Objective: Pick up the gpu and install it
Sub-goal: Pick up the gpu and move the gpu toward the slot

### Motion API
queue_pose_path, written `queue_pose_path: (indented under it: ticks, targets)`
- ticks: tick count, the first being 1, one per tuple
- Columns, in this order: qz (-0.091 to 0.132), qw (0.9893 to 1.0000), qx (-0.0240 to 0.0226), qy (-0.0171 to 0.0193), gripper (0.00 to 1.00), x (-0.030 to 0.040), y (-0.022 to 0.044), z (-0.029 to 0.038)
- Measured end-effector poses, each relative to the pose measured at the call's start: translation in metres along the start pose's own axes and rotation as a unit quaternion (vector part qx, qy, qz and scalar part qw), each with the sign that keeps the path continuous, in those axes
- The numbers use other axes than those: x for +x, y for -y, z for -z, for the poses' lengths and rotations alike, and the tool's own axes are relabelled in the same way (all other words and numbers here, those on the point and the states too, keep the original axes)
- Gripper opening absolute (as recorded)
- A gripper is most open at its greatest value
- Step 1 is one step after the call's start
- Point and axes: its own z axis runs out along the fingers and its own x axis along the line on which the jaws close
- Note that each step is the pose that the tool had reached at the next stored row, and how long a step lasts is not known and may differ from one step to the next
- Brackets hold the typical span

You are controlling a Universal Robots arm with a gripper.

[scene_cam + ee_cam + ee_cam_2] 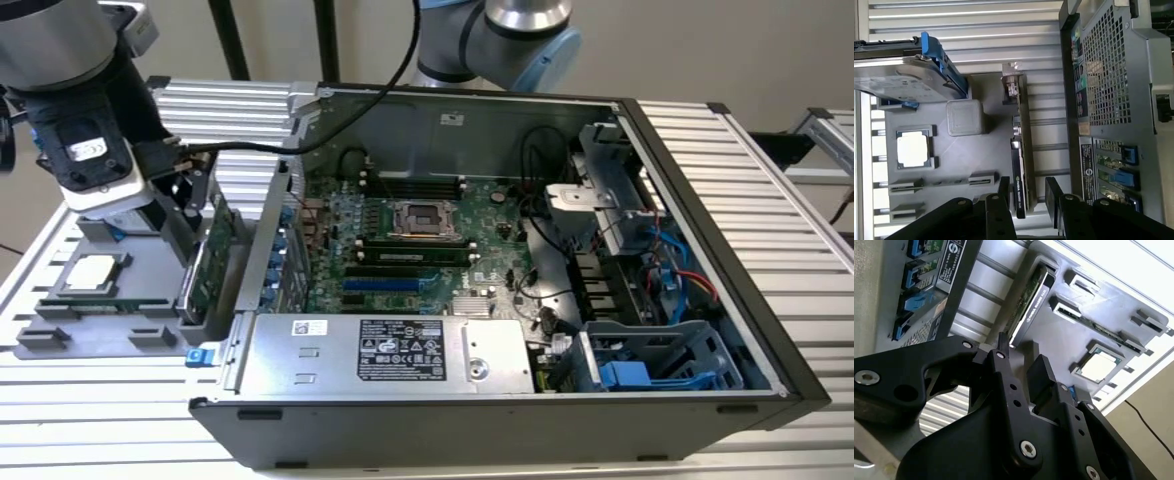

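The gpu point(207, 262) stands on its long edge in a slot of the grey parts holder point(80, 335), just outside the open computer case point(254, 420) on the exterior view's left. Its green board and black cooler edge run lengthwise in both wrist views point(1021, 165) point(1030, 297). My gripper point(1028, 196) point(1021, 360) hangs just above the card, open. One black finger point(1003, 187) is on each side of the card's line, the other finger point(1053, 197) towards the case. I cannot tell if either finger touches the card.
The holder also carries a silver hard drive with a blue frame point(904, 80), a square processor point(913, 151) and a thin memory stick point(1106, 332). Inside the case lie the motherboard point(414, 240) and a power supply point(387, 350). A ribbed metal table point(747, 170) lies underneath.
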Motion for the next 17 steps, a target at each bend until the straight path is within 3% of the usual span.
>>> queue_pose_path:
  ticks: [17]
  targets:
    - [0.000, 1.0000, 0.0006, 0.0001, 1.00, 0.0006, 0.0020, -0.0172]
